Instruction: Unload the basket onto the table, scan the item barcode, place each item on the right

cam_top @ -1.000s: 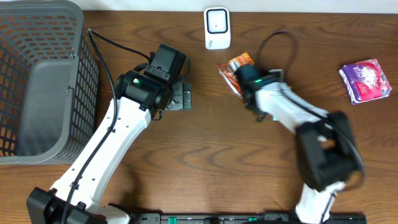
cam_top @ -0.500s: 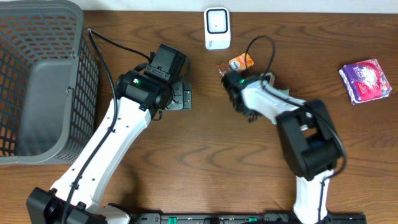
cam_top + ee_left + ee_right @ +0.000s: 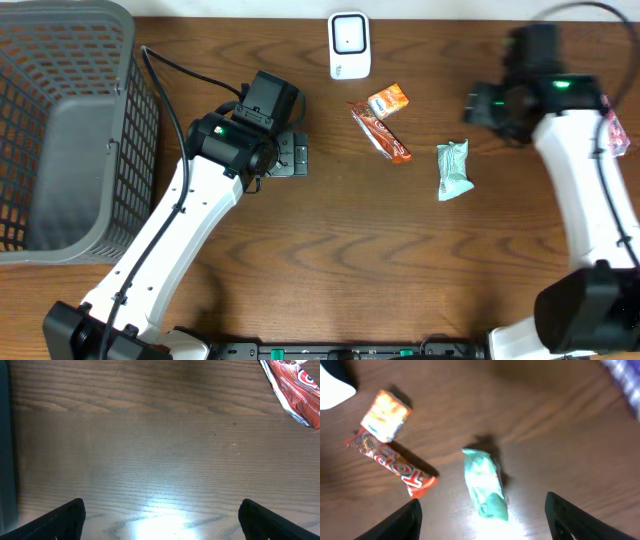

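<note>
A white barcode scanner stands at the table's far edge. Near it lie a small orange packet and a red wrapped bar. A pale green packet lies flat on the wood to their right. My right gripper hovers above it, open and holding nothing; in the right wrist view the green packet lies on the table between the spread fingers. My left gripper stands open over bare wood left of the bar, and the red bar shows at the top right of its view.
A grey mesh basket fills the far left. A purple packet lies at the right edge, mostly hidden by my right arm. The white scanner and the orange packet show at the left of the right wrist view.
My right arm has swung from beside the red bar to the right and upward, and its jaws have opened. The green packet now lies alone on the table. The left arm has not moved.
</note>
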### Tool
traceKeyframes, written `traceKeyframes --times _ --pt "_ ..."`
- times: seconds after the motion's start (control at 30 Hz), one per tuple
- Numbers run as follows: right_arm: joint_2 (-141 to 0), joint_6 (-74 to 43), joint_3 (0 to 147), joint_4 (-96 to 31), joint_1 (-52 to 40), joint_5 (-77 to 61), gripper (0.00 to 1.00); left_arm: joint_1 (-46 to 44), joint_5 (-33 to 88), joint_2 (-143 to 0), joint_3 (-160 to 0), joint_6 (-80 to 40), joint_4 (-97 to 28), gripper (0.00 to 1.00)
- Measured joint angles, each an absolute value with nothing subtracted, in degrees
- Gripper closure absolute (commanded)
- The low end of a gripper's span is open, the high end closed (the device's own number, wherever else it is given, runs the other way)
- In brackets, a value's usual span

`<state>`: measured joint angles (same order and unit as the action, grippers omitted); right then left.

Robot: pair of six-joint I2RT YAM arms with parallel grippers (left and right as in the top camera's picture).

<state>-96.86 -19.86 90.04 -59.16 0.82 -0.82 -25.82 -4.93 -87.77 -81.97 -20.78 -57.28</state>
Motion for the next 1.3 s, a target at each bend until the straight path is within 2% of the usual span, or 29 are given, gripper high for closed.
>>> traceKeyframes --times 0.2,0.33,0.43,0.5,0.57,0.6,0.63,0.67,0.87,1.0,1.2,1.3 --pt "-99.6 -12.7 78.9 -53.5 12.9 -21.2 0.24 -25.8 -4.9 -87.8 -82.0 -20.8 -57.3 0.02" --pt "-101.3 -10.4 68.9 -42.8 14.0 -31.3 0.23 -25.8 -4.9 -87.8 -82.0 -20.8 -57.3 0.02" --pt "-101.9 -10.0 63.4 -36.7 13.0 -35.4 0.27 -25.8 -4.9 -87.8 -82.0 -20.8 -57.3 0.02" --pt "-101.9 -10.3 61.4 -34.0 12.1 -36.1 0.36 -25.8 -5.0 -87.8 -82.0 -20.8 -57.3 0.02" --pt "-101.9 -11.5 60.1 -32.4 11.1 -35.5 0.55 -25.8 -4.9 -87.8 -82.0 -20.8 -57.3 0.02" --pt "-101.9 -12.0 59.7 -32.2 10.7 -35.0 0.71 -25.8 -4.9 -87.8 -82.0 -20.8 -57.3 0.02" --pt "-101.9 -12.2 59.4 -32.1 10.2 -34.3 0.94 -25.8 -4.9 -87.8 -82.0 -20.8 -57.3 0.02" --pt "-101.9 -12.3 59.4 -31.9 9.7 -33.7 0.99 -25.8 -4.9 -87.8 -82.0 -20.8 -57.3 0.02" --pt "-101.9 -13.2 60.0 -31.6 5.0 -29.8 0.99 -25.8 -4.9 -87.8 -82.0 -20.8 -57.3 0.02" --pt "-101.9 -15.1 62.4 -32.8 -0.1 -21.2 0.99 -25.8 -4.9 -87.8 -82.0 -20.8 -57.3 0.02" --pt "-101.9 -18.8 63.7 -31.5 -13.0 -4.6 0.99 -25.8 -4.9 -87.8 -82.0 -20.8 -57.3 0.02" --pt "-101.9 -20.5 63.7 -29.4 -16.8 -1.0 0.99 -25.8 -4.9 -87.8 -82.0 -20.8 -57.3 0.02"
